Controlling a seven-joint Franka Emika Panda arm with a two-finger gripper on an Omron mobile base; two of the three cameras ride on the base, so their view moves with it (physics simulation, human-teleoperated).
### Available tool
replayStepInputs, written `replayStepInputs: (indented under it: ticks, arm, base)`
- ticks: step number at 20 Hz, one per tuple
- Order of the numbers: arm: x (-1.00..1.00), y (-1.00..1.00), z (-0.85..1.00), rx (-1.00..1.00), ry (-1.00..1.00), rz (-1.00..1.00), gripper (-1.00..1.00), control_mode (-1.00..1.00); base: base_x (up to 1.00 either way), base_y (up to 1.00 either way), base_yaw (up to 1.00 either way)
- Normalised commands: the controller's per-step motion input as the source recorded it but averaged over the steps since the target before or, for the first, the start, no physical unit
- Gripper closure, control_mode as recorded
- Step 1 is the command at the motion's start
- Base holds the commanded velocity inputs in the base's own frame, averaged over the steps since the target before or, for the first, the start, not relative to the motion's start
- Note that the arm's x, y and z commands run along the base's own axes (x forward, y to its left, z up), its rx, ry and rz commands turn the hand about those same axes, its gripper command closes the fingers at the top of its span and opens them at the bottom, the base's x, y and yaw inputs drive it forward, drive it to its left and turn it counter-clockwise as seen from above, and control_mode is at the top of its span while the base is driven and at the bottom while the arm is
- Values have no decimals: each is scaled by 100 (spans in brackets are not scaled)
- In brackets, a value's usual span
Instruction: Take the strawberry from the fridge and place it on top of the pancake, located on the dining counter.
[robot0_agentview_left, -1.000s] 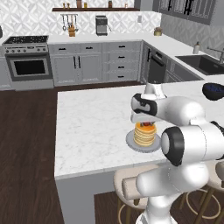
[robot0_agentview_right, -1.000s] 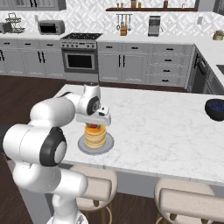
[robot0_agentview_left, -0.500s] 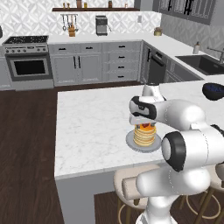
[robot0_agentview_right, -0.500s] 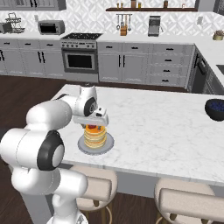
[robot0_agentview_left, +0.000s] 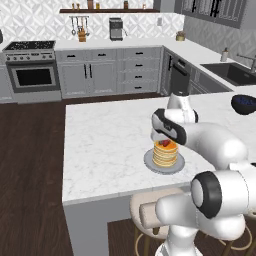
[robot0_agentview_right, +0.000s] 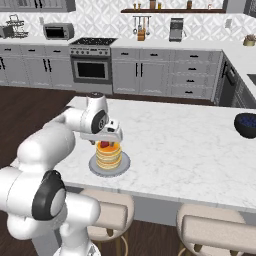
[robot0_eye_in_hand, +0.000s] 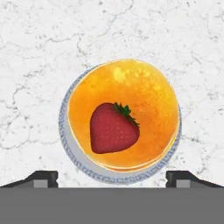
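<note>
Reading across the hand view from left to right, the left finger tip stands at the lower edge, then the rim of the grey plate (robot0_eye_in_hand: 65, 144), then the strawberry (robot0_eye_in_hand: 113, 127) lying flat on the pancake (robot0_eye_in_hand: 127, 87), its green cap turned up and to the right, then the right finger tip. The gripper (robot0_eye_in_hand: 112, 178) has its jaws spread wide and empty, the berry lying free between and ahead of them, touching neither. From the base views the gripper (robot0_agentview_left: 165, 135) hangs just above the stack on the dining counter (robot0_agentview_left: 100, 145), with the red berry (robot0_agentview_right: 104, 145) resting on top of the stack. As a judgement, the berry would be light, soft and easily bruised, a little slick on its skin, so any new grip should be gentle and taken across its broad shoulders rather than at the tapered point. It sits left of the stack's centre but well inside the edge, so it looks settled and the placing appears done.
</note>
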Motion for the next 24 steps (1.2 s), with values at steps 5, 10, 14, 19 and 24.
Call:
replayStepInputs:
  ticks: [5, 10, 14, 19, 24]
  arm:
    - [-61, 2, 44, 0, -10, 0, -100, -100]
    - [-57, 2, 45, 0, -6, 0, -100, -100]
    - [-53, 1, 62, 0, -5, 0, -100, -100]
    - [-49, 0, 66, 0, -7, 0, -100, -100]
    - [-89, -9, 9, 0, -22, 0, -100, -100]
  base:
    - [0, 0, 0]
    - [0, 0, 0]
    - [0, 0, 0]
    - [0, 0, 0]
    - [0, 0, 0]
